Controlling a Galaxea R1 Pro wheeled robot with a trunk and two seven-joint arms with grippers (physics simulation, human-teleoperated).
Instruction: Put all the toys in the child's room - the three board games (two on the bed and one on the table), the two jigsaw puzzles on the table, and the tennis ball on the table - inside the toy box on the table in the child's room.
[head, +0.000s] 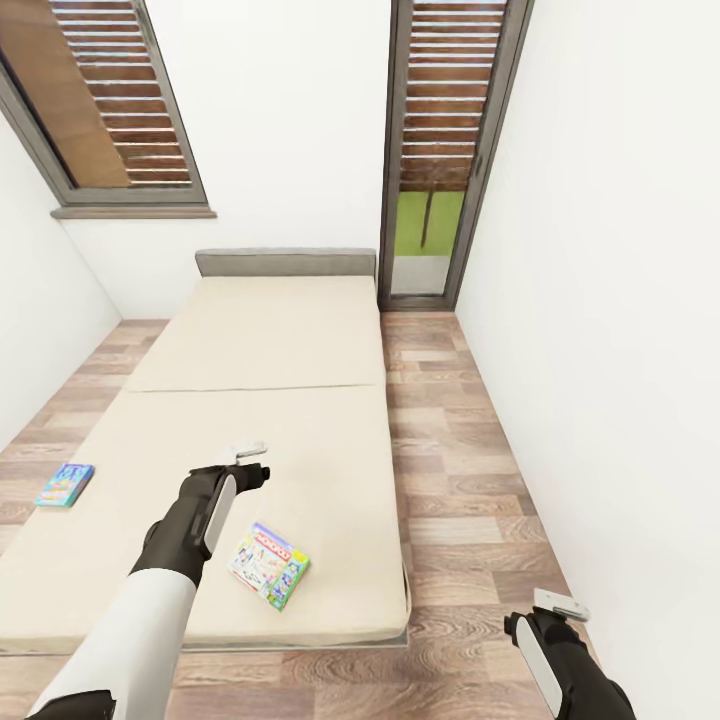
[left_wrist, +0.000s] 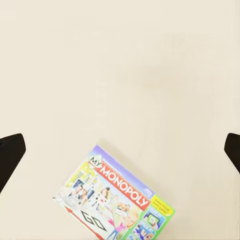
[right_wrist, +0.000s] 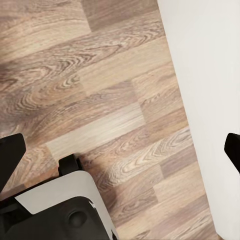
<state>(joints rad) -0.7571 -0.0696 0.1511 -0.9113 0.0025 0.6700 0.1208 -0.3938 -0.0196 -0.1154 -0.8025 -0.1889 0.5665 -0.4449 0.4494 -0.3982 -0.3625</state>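
Note:
Two board games lie on the beige bed (head: 260, 350). A green-edged "My Monopoly" box (head: 268, 565) (left_wrist: 117, 200) sits near the foot, and a blue box (head: 65, 484) rests at the bed's left edge. My left gripper (head: 246, 460) (left_wrist: 121, 152) hovers open over the mattress, just beyond the Monopoly box and holding nothing. My right gripper (head: 560, 606) (right_wrist: 121, 150) hangs open above the wood floor to the right of the bed. The table, toy box, jigsaw puzzles and tennis ball are out of view.
A grey headboard (head: 285, 262) backs the bed against the far wall. A slatted door (head: 445, 150) stands at the far right and a window (head: 110, 100) at the far left. A strip of wood floor (head: 460, 470) runs between bed and right wall (head: 620, 350).

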